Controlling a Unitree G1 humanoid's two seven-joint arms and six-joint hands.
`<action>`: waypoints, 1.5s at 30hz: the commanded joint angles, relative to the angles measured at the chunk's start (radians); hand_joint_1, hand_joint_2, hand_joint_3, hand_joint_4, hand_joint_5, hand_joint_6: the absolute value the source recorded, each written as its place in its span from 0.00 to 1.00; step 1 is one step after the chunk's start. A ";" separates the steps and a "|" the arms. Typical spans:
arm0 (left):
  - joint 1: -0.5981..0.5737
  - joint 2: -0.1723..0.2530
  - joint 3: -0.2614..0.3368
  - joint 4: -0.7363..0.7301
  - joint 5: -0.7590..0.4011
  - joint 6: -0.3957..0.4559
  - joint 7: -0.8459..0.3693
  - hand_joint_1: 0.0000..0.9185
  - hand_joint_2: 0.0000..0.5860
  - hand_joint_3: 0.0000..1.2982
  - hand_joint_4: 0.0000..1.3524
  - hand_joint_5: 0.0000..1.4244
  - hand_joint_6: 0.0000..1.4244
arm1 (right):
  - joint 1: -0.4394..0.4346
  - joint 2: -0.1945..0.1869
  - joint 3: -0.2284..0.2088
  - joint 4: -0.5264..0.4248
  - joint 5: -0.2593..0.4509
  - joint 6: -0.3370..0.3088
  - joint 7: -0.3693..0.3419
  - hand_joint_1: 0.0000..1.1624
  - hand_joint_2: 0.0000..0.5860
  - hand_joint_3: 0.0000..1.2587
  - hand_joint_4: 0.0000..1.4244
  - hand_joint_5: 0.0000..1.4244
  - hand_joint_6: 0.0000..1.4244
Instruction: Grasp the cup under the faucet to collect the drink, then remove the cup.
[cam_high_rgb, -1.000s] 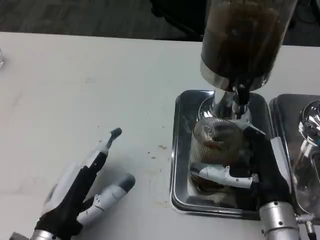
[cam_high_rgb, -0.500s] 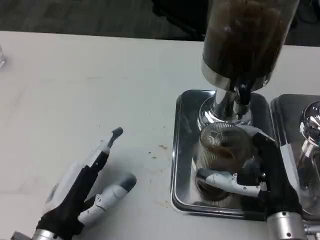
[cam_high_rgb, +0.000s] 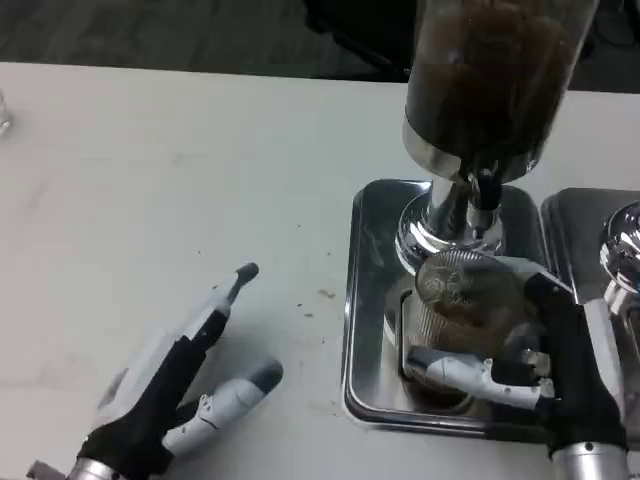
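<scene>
Cup (cam_high_rgb: 462, 300) is gripped by right hand (cam_high_rgb: 535, 365) w/ fingers (cam_high_rgb: 455, 368) wrapped round it, on tray (cam_high_rgb: 365, 330) just below faucet (cam_high_rgb: 483, 190), so grasp & prob. filling are judged done, removal left; left hand (cam_high_rgb: 175, 385) is held open above desk (cam_high_rgb: 150, 180).

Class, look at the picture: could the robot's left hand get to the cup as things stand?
Probably not easily. The left hand is held open above the table, and the bare table between leaves the way free, but the right hand already grips the cup inside the tray.
</scene>
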 joint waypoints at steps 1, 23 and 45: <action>0.005 0.035 0.000 -0.041 0.040 -0.013 0.016 0.00 0.21 0.01 0.00 0.00 0.00 | 0.022 -0.010 0.000 -0.074 -0.008 -0.032 0.004 0.94 0.20 0.66 0.62 0.68 0.88; 0.326 0.225 0.120 -0.582 0.280 0.199 0.022 0.00 0.16 0.00 0.00 0.00 0.00 | 0.186 -0.062 0.022 -0.369 -0.003 -0.008 0.155 0.93 0.20 0.67 0.64 0.69 0.89; 0.511 0.192 0.162 -0.713 0.286 0.193 0.066 0.00 0.20 0.00 0.00 0.00 0.00 | 0.326 -0.080 0.016 -0.541 0.040 0.005 0.235 0.92 0.20 0.67 0.64 0.69 0.89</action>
